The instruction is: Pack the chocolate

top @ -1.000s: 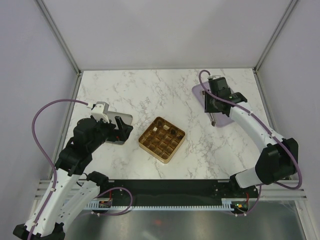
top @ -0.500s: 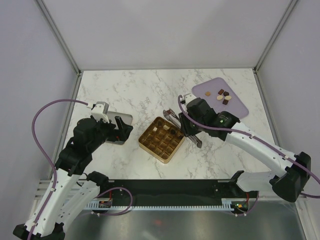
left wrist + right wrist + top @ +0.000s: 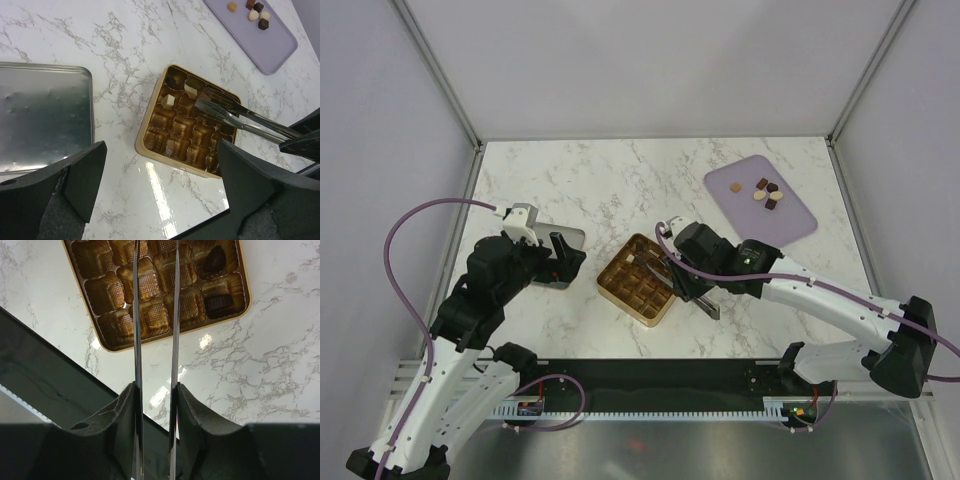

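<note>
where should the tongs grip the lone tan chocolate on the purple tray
Take the tan chocolate across opposite sides, tongs coming straight down: it sits flat on the purple tray, apart from the other pieces, so every side is free.

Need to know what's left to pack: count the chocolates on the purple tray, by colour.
Dark brown chocolates: 3
Cream-white chocolates: 2
Tan chocolates: 1
Total on the purple tray: 6
</note>
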